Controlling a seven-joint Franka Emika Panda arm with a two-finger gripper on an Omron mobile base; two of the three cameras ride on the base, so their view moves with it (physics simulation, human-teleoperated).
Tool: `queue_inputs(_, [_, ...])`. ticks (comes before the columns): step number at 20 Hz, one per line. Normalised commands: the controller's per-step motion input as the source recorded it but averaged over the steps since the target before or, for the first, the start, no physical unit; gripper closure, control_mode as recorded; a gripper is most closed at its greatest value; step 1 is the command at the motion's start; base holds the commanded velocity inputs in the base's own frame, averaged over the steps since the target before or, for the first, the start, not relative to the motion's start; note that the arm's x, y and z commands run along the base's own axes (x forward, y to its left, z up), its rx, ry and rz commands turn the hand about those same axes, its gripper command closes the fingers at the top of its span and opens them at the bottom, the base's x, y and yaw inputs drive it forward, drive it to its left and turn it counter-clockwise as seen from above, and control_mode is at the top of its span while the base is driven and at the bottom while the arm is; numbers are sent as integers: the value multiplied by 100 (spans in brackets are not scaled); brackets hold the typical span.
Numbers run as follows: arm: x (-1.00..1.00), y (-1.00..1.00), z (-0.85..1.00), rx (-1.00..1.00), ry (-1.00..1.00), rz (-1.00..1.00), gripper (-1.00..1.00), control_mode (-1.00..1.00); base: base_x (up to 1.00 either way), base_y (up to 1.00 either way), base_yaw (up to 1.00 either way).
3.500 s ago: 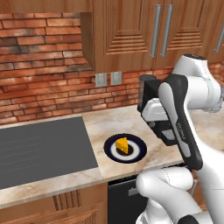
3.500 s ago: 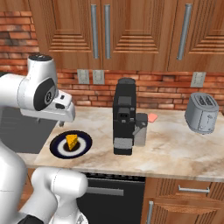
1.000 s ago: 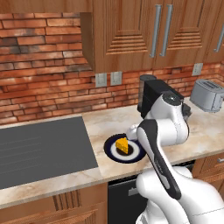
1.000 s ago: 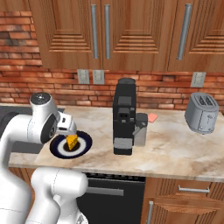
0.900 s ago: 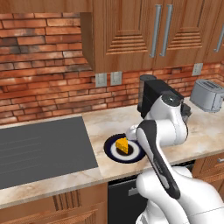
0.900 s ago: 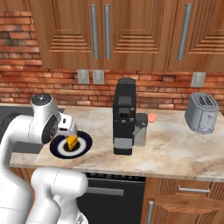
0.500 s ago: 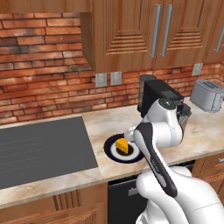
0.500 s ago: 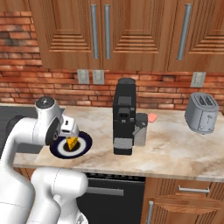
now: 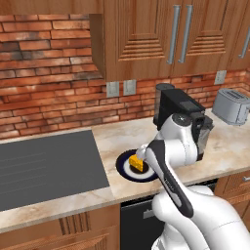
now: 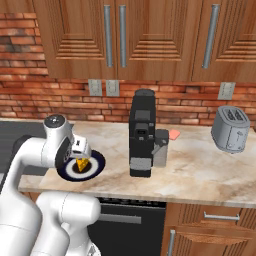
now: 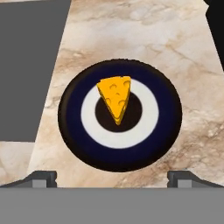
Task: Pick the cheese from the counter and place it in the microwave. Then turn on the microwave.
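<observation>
On the marble surface point(image 9: 229, 146), between the stovetop point(image 9: 46, 166) on the left and the coffee machine point(image 10: 142, 135) on the right, the cheese point(image 11: 116, 98) is being carried by a dark plate point(image 11: 72, 131), resting at its middle. The claw point(image 11: 112, 177) is being held released directly above it, fingertips point(image 11: 41, 177) spread wide. For a clean pick, the wedge is probably best straddled across its flat sides, with the descent being stopped just short of the plate so that only the cheese is being squeezed. Nothing is being grasped yet.
</observation>
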Motion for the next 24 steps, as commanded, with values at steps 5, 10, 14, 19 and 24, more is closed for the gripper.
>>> queue_inputs(5, [11,1,-17,0,0,0,-100,-100,0,0,0])
queue_inputs(10, [20,4,-16,-1,0,0,-100,-100,0,0,0])
queue_inputs(14, [22,9,-13,-2,0,0,-100,-100,0,0,0])
queue_inputs(19, [24,13,-13,-2,0,0,-100,-100,0,0,0])
queue_inputs(24, [22,4,-16,-1,0,0,-100,-100,0,0,0])
